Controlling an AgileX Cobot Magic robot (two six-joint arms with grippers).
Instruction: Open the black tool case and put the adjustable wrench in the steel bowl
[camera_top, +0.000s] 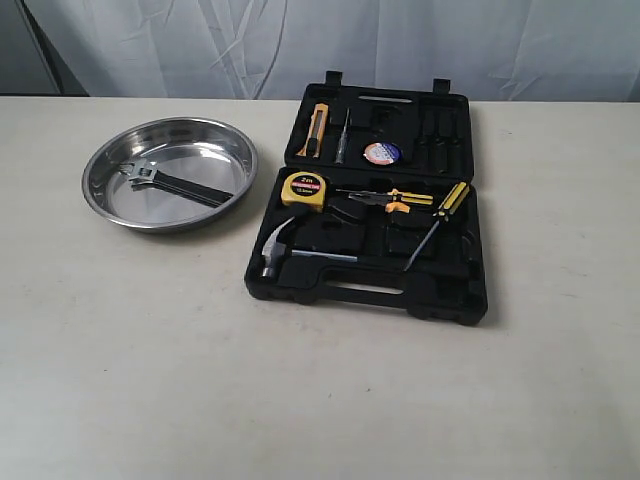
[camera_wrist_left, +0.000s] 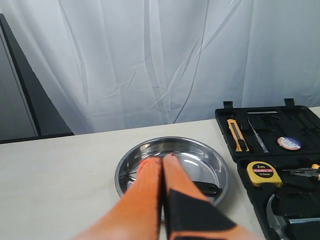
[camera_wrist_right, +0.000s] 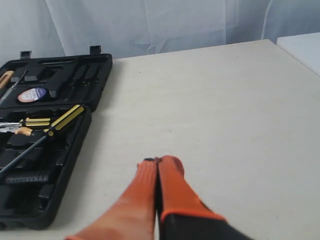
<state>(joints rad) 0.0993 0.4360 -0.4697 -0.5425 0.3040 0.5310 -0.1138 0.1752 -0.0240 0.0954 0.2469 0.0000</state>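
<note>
Exterior view: case (camera_top: 455, 300) lies open on the desk (camera_top: 150, 350), wrench (camera_top: 165, 182) in the bowl (camera_top: 205, 158) just beside it, left tool (camera_wrist_left: 162, 162) and right tool (camera_wrist_right: 158, 163) pinched closed on nothing, so probably just pull clear without nudging the bowl.

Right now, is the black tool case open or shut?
Open. The black tool case has its lid lying flat on the table, and the tape measure and hammer sit exposed in their recesses.
</note>
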